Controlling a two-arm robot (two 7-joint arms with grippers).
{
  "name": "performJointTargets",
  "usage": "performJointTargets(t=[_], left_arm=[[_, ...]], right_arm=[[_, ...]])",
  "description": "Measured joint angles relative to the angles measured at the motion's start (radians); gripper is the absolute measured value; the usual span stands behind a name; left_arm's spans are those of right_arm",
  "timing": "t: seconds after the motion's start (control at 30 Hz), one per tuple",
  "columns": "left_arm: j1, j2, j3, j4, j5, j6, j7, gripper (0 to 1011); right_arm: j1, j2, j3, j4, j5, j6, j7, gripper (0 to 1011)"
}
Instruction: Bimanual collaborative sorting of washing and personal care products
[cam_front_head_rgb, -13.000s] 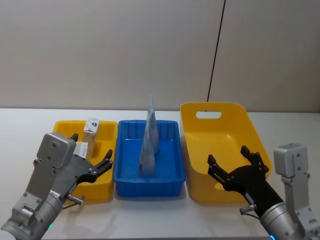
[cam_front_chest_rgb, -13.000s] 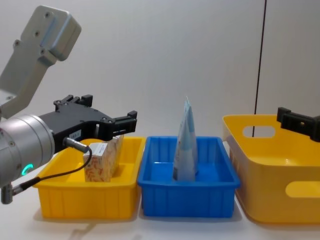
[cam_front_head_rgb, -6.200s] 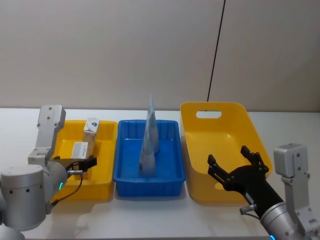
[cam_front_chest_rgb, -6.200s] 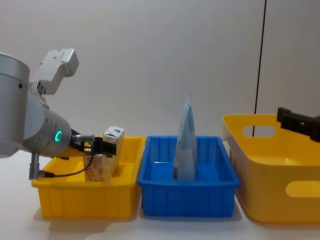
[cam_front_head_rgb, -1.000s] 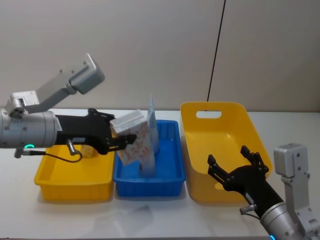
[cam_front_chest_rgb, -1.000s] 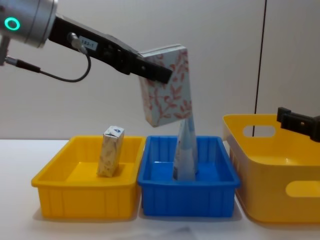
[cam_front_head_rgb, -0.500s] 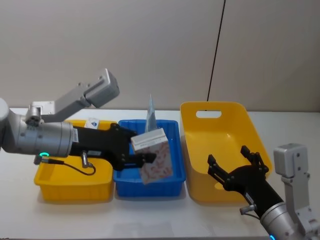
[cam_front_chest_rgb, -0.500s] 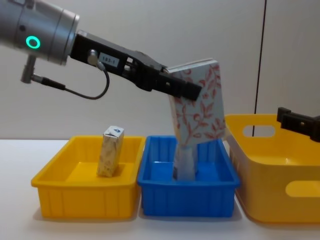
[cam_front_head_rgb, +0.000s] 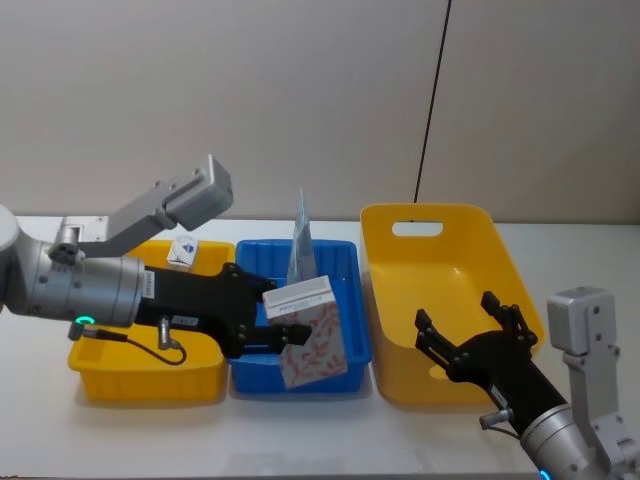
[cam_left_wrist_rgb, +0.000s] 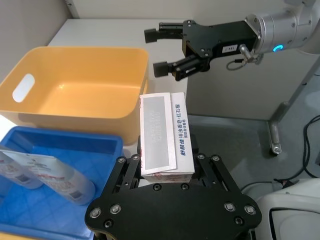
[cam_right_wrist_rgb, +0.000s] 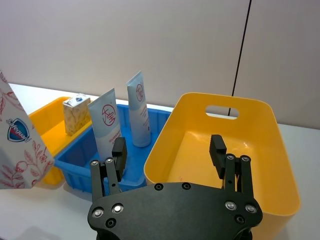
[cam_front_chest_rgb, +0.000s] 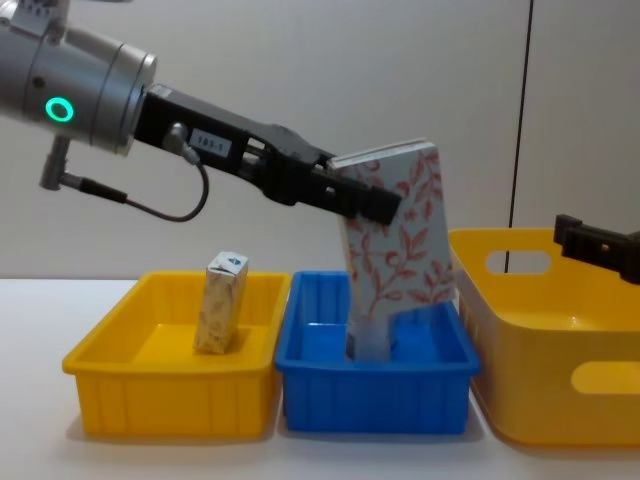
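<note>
My left gripper (cam_front_head_rgb: 272, 322) is shut on a white box printed with red-orange leaves (cam_front_head_rgb: 312, 338), holding it tilted over the front right part of the blue tray (cam_front_head_rgb: 258, 378). From the side, the box (cam_front_chest_rgb: 400, 240) hangs above the tray, in front of the upright tubes (cam_front_chest_rgb: 368, 340). Two pale squeeze tubes (cam_right_wrist_rgb: 106, 127) stand in that tray. A smaller leaf-printed carton (cam_front_head_rgb: 183, 250) stands in the small yellow tray (cam_front_head_rgb: 140, 382). My right gripper (cam_front_head_rgb: 470, 345) is open and holds nothing, hovering at the large yellow bin's near edge.
The large yellow bin (cam_front_head_rgb: 440, 262) with a handle cutout sits right of the blue tray and has nothing in it. A black cable (cam_front_head_rgb: 430, 110) runs down the wall behind it. White tabletop lies in front of the trays.
My left gripper has carried the leaf-printed box to the right and down, from above the trays' boundary to low over the blue tray. The right arm has not moved.
</note>
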Motion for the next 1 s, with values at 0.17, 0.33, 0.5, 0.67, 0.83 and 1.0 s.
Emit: performJointTargets(t=[0.17,0.33,0.5,0.67,0.83,1.0], left_arm=[[0.010,0.020,0.001,-0.012,-0.007,-0.001,-0.005,394],[0.022,0.039,0.000,-0.026,-0.013,-0.004,-0.005,394],[0.033,0.058,-0.004,-0.041,-0.019,-0.009,-0.003,394],[0.039,0.071,-0.005,-0.049,-0.022,-0.014,0.000,394],[0.043,0.080,-0.006,-0.055,-0.025,-0.017,0.003,394],[0.046,0.086,-0.006,-0.059,-0.027,-0.019,0.004,394]], right_arm=[[0.000,0.000,0.000,0.000,0.000,0.000,0.000,1002],[0.000,0.000,0.000,0.000,0.000,0.000,0.000,1002],[0.000,0.000,0.000,0.000,0.000,0.000,0.000,1002],[0.000,0.000,0.000,0.000,0.000,0.000,0.000,1002],[0.000,0.000,0.000,0.000,0.000,0.000,0.000,1002],[0.000,0.000,0.000,0.000,0.000,0.000,0.000,1002]])
